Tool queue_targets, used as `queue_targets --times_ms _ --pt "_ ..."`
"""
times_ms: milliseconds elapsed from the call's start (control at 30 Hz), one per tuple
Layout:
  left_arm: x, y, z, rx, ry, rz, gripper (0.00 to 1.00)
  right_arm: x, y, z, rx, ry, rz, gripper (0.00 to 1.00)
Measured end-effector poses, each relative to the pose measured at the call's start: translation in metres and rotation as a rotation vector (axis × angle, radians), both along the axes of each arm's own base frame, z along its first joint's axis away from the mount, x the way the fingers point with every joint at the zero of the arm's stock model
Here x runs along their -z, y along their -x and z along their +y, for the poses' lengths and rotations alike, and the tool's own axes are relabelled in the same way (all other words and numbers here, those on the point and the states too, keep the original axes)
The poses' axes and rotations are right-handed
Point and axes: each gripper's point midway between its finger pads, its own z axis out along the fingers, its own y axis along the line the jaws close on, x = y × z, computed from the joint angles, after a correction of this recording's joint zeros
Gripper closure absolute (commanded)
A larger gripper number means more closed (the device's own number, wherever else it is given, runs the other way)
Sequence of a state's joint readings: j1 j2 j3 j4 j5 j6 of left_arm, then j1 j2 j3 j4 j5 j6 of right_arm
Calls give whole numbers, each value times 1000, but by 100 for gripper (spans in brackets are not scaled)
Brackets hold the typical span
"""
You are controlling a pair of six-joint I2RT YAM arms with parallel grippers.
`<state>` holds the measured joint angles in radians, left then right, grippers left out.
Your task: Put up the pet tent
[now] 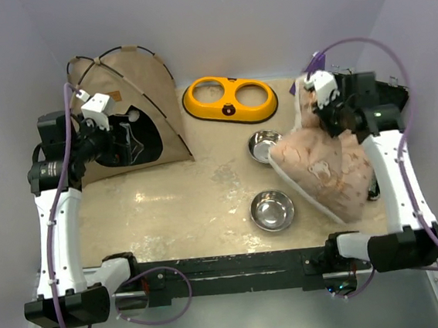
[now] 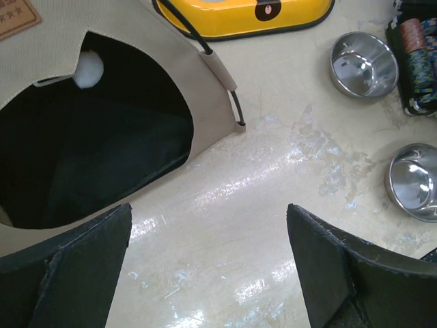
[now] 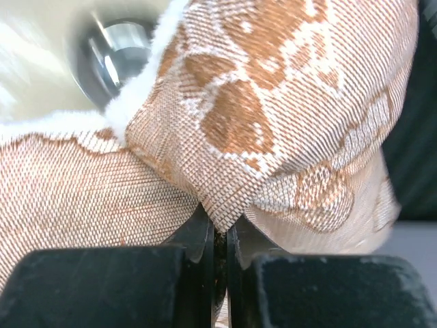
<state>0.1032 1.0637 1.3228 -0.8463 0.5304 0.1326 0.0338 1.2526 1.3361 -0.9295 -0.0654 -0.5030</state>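
Left fingers are spread wide with nothing between them, hovering high over the bare counter just in front of the pet tent. Right fingers are pinched tight on a fold of the beige patterned cushion, which I hold raised and tilted at the right side of the counter.

From the top view, the tent stands upright at the far left. Its thin black poles cross at the peak, and its arched door opens toward my left wrist camera, showing a black interior. I see a brown label patch above the door and a small white pompom at the door's upper edge.

A yellow double-bowl feeder lies near the tent's right side, along the far edge. Two steel bowls sit on the counter. One bowl is out in the open toward the front, and the other bowl is partly covered by the cushion's left edge. I cannot tell whether they touch.
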Motion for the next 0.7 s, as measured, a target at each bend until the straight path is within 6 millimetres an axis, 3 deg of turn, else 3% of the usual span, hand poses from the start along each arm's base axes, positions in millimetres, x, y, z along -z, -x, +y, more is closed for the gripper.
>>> queue_targets --times_ms 100,167,233,333,433,533,633,700 --pt "-9 -4 -4 23 15 -17 0 -117 -1 36 -149 -147 -280 100" --pt "-17 -5 -8 35 33 -34 0 -187 22 65 -296 -246 -460 100" --pt "-24 -6 -11 48 49 -52 0 -231 51 93 -445 -357 -567 100" --pt "-38 -10 -14 51 72 -93 0 -261 97 138 -647 -603 -609 100" --pt "-47 -12 -13 41 80 -122 0 -255 116 180 -796 -874 -522 100" --pt "-53 -14 -9 7 74 -139 0 -208 115 229 -892 -1075 -240 100" --pt "-53 -16 -3 -28 55 -143 0 -156 111 277 -911 -1173 28 100" --pt "-51 -17 1 -50 44 -139 0 -124 121 310 -923 -1202 206 100"
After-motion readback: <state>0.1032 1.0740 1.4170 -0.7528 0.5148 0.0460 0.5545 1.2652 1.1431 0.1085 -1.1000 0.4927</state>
